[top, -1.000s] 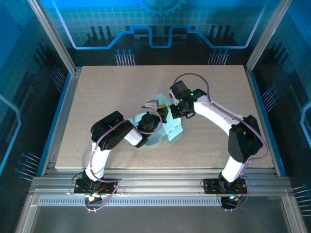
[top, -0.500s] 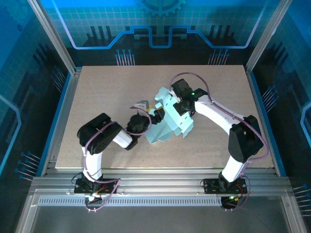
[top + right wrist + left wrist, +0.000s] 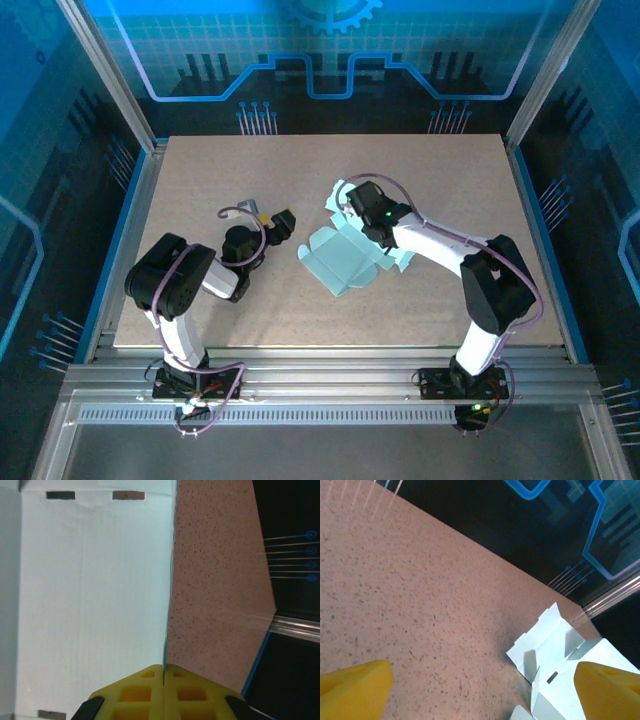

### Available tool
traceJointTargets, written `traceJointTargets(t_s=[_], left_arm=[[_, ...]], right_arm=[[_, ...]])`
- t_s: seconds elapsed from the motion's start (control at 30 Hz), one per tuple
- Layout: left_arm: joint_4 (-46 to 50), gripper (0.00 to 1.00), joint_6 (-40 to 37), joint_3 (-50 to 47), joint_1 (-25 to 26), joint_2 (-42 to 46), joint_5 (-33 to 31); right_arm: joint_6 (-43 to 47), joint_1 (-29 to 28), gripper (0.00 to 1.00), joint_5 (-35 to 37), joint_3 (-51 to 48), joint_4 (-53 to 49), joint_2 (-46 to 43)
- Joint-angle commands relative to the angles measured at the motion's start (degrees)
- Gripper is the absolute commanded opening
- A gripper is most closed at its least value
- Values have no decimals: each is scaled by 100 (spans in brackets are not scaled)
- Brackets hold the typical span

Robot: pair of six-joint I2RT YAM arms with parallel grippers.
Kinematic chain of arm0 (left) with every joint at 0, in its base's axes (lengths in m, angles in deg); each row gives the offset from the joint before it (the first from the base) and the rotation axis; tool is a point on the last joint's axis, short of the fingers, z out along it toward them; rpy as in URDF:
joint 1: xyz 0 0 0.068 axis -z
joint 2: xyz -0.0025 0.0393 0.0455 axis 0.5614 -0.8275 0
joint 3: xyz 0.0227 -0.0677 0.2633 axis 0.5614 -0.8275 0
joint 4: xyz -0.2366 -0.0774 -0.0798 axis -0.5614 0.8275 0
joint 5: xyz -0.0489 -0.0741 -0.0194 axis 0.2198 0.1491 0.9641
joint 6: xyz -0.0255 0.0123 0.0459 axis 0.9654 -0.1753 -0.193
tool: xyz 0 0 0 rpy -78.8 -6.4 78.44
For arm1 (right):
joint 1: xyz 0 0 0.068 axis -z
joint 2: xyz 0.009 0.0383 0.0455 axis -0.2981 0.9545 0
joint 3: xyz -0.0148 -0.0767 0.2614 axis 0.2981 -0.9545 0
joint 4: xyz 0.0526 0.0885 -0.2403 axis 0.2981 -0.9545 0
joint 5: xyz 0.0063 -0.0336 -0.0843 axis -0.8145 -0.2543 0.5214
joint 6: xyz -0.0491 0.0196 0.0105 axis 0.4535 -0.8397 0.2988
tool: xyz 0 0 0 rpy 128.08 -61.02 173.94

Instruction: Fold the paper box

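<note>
The paper box (image 3: pixel 343 258) is a pale mint die-cut blank lying mostly flat in the middle of the table, its flaps spread. My right gripper (image 3: pixel 353 206) is at its far edge, shut on a thin upright panel of the card. In the right wrist view the yellow fingertips (image 3: pixel 150 682) meet on that edge, and the panel (image 3: pixel 95 605) fills the left side. My left gripper (image 3: pixel 280 222) stands open to the left of the blank, apart from it. Its yellow fingers (image 3: pixel 351 690) are wide apart over bare table, with the blank's flaps (image 3: pixel 551 647) ahead at the right.
The tan speckled table (image 3: pixel 220 170) has aluminium rails along its near edge (image 3: pixel 330 375) and blue-lit panels around it. Bare table lies to the left, behind and in front of the blank.
The left gripper has let go of the card and drawn back to the left. The blank has dropped from a raised, bunched pose to lie spread on the table, still held by the right gripper.
</note>
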Motion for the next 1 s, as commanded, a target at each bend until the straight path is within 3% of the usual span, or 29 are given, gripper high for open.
traceJointTargets(t_s=[0.0,0.23,0.43,0.67,0.97], left_arm=[[787,97,-67,263,-49,369,315],[2062,99,-643,620,-77,765,543],[2998,99,-849,1093,-225,851,1302],[2821,99,-665,1458,-510,541,2131],[3342,90,-125,1874,-934,434,2117]], right_arm=[[855,-121,0,363,-387,1022,-24],[1911,-188,0,120,-1176,2398,-129],[2942,-225,0,495,-1678,4313,-51],[3558,-299,0,576,-1910,5319,3],[4888,-389,0,464,-2200,6724,400]])
